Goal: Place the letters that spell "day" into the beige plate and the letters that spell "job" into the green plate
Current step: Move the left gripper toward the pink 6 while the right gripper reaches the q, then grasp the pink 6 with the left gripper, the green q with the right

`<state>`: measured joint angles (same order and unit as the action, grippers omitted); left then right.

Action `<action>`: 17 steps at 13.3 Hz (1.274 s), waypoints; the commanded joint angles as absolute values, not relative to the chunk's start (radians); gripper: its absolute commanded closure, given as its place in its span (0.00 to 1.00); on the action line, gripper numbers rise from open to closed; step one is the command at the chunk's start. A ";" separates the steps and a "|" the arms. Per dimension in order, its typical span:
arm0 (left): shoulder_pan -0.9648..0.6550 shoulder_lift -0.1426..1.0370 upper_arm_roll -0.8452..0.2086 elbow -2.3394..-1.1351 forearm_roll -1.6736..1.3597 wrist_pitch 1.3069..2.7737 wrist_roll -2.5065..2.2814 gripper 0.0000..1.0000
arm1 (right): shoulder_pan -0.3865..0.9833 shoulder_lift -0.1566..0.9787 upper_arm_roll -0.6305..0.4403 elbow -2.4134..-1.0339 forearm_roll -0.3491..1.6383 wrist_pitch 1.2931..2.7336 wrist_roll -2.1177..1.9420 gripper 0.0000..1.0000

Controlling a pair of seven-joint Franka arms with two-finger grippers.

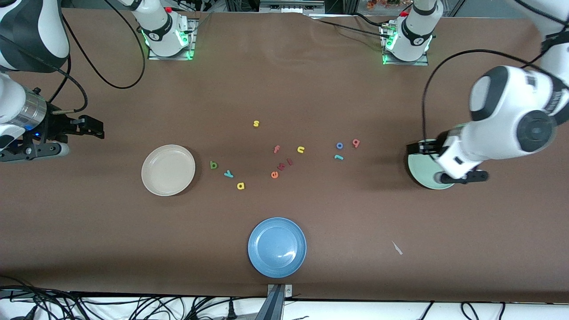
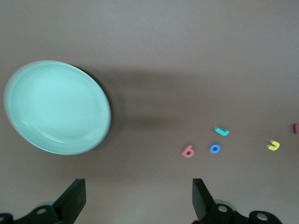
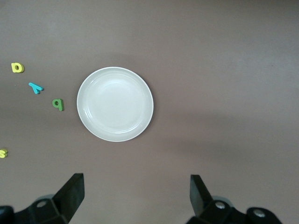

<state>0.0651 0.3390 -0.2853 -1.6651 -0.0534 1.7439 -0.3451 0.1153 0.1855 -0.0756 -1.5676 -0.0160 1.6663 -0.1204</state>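
- Beige plate (image 1: 168,170) and green plate (image 1: 427,171) lie bare on the counter (image 1: 279,211).
- Left gripper (image 2: 138,198) hangs open over the green plate's edge.
- Right gripper (image 3: 135,196) waits open.

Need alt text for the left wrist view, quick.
An empty green plate sits on the brown table, with the pink b, blue o and teal j lying beside it. The left gripper hangs above, jaws open.
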 commanded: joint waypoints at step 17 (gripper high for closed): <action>0.017 0.442 -0.451 -2.218 0.252 2.511 -1.021 0.08 | 0.146 0.380 0.164 -1.697 0.015 2.046 -0.135 0.00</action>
